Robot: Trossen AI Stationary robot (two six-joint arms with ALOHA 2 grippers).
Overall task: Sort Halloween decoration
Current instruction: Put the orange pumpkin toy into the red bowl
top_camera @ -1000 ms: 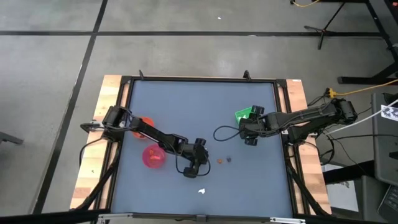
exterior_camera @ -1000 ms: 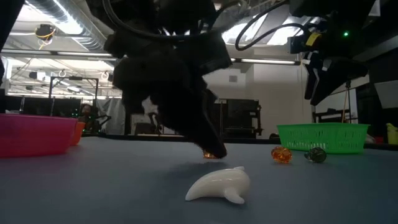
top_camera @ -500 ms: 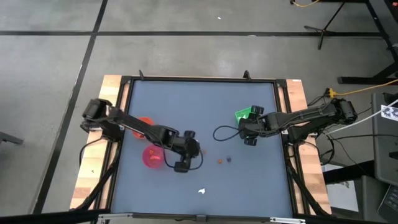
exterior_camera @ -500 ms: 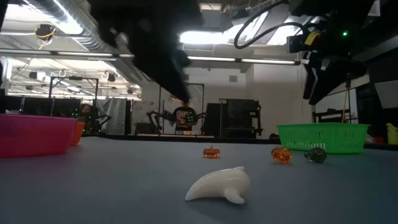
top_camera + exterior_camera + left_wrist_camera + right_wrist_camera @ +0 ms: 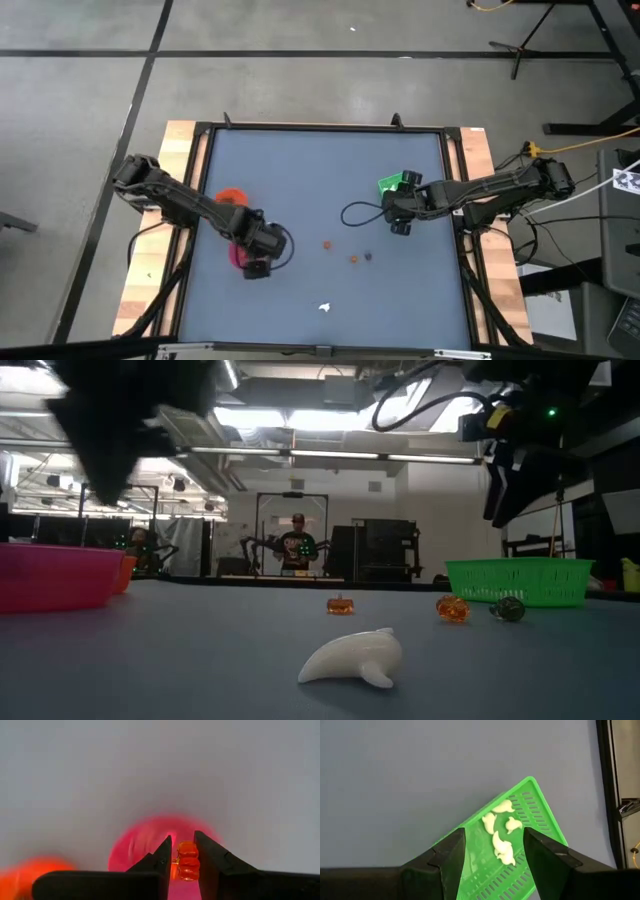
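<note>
My left gripper (image 5: 254, 267) hangs over the pink bowl (image 5: 238, 256), shut on a tiny orange pumpkin-like piece (image 5: 187, 861). In the left wrist view the pink bowl (image 5: 145, 840) lies blurred under the fingers. On the table lie two orange pieces (image 5: 326, 243) (image 5: 353, 258), a dark roundish piece (image 5: 367, 256) and a white piece (image 5: 324, 307), which is large in the low view (image 5: 352, 657). My right gripper (image 5: 400, 226) hovers open by the green tray (image 5: 392, 184). That tray (image 5: 540, 820) holds several white pieces (image 5: 501, 842). My left gripper pinches the orange piece by its two sides (image 5: 181, 862) between the two fingers, a little back from their ends. The fingers point down from above. The piece is lifted clear and hangs above the pink bowl.
The orange bowl (image 5: 232, 197) stands just beyond the pink one, toward the table's left edge. A raised black frame (image 5: 320, 128) rims the table. Open blue surface (image 5: 300, 170) stretches across the far half. A person (image 5: 297, 545) stands far off in the room behind.
My left gripper has risen from the table's near middle and swung toward the left edge, ending over the pink bowl with the orange piece between its fingers. One orange piece that the gripper stood over stays on the table. The right arm has kept still.
</note>
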